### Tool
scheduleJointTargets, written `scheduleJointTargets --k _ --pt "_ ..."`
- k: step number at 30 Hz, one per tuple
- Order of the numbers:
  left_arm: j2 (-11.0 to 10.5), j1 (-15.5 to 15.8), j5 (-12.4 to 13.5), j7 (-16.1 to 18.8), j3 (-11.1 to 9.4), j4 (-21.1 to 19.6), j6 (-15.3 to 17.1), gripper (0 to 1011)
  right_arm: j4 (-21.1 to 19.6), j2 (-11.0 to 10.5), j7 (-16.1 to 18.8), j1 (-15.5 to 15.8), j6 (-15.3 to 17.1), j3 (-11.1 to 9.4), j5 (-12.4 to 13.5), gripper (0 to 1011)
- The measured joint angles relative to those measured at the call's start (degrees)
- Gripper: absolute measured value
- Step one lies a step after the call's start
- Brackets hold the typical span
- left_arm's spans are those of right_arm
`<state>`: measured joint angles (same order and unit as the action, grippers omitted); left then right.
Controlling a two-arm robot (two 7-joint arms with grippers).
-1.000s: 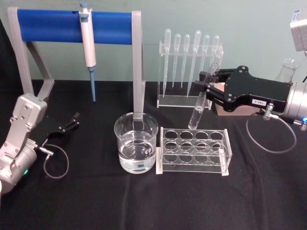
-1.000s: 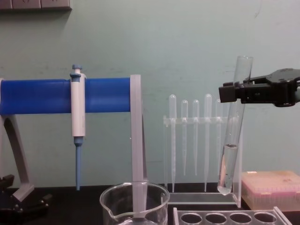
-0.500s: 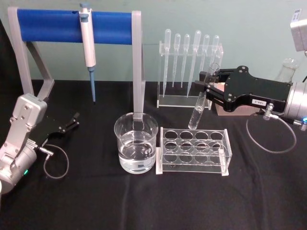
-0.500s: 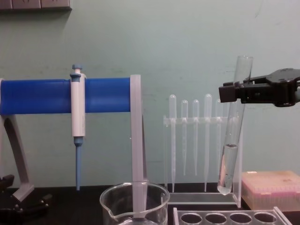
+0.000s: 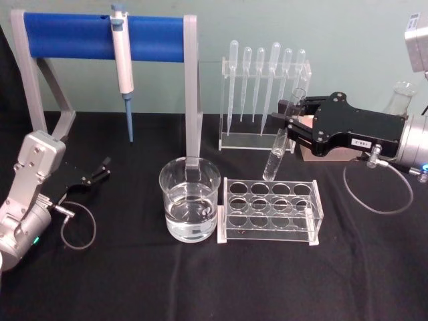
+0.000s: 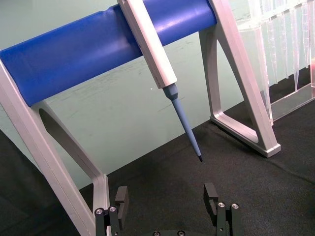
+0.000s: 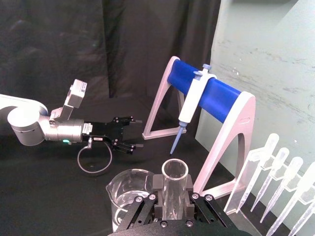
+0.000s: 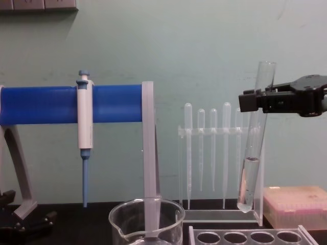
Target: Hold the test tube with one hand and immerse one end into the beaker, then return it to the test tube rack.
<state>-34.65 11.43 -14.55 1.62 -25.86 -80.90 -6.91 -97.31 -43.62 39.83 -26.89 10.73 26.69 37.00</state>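
The fingers of the right gripper are closed on the upper part of the test tube, which hangs tilted near the back of the test tube rack. I think it should travel left over the beaker, then descend slowly, clear of the rim. The left gripper lies open, far left.

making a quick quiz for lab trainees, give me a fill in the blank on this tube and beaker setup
1. The right gripper holds the test tube with its rounded end pointing ___.
2. Every hole of the test tube rack is ___.
3. The beaker stands on the rack's ___ side.
4. The parked left gripper has its jaws ___.
Missing words: down; empty; left; open
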Motion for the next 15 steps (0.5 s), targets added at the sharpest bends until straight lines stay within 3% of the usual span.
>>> scheduleJointTargets --k 15 --pt "0.0 0.0 0.0 0.0 0.0 0.0 0.0 1000 0.0 0.0 0.0 0.0 0.0 0.0 0.0 225"
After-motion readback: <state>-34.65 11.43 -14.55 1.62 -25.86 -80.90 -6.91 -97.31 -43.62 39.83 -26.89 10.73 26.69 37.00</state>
